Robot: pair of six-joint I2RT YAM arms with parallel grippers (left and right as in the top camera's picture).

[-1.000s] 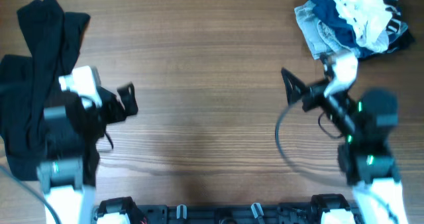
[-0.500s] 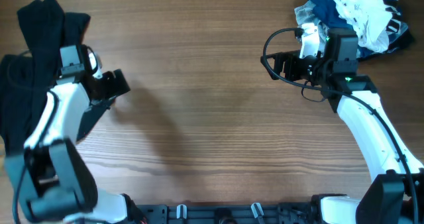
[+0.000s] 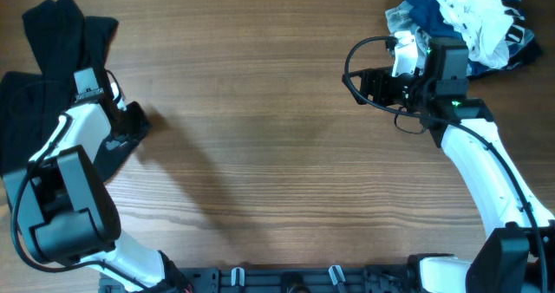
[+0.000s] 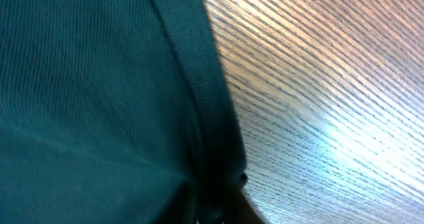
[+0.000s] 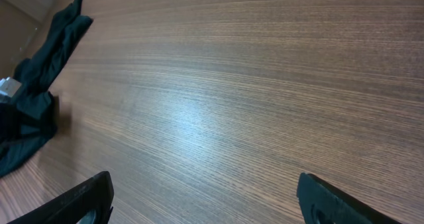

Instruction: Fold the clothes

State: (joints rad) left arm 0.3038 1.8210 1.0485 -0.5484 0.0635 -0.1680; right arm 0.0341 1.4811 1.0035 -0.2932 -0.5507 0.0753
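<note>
The clothes (image 3: 39,76) are one black garment, crumpled at the table's left edge. In the right wrist view they show as a dark heap (image 5: 36,85) at the far left. My left gripper (image 3: 132,128) sits at the garment's right edge and is shut on its hem. In the left wrist view the fabric (image 4: 93,91) fills most of the frame and its seam runs down into the dark jaws (image 4: 218,214). My right gripper (image 3: 366,85) hovers over bare wood at the right, open, its fingers (image 5: 73,201) wide apart with nothing between them.
A pile of blue, white, denim and striped garments (image 3: 464,20) lies in the back right corner, just behind the right arm. The wooden table (image 3: 260,154) stretches between the two arms.
The left gripper has come down onto the garment's edge and closed on the hem. The right arm came down toward the back a second ago and has since held still.
</note>
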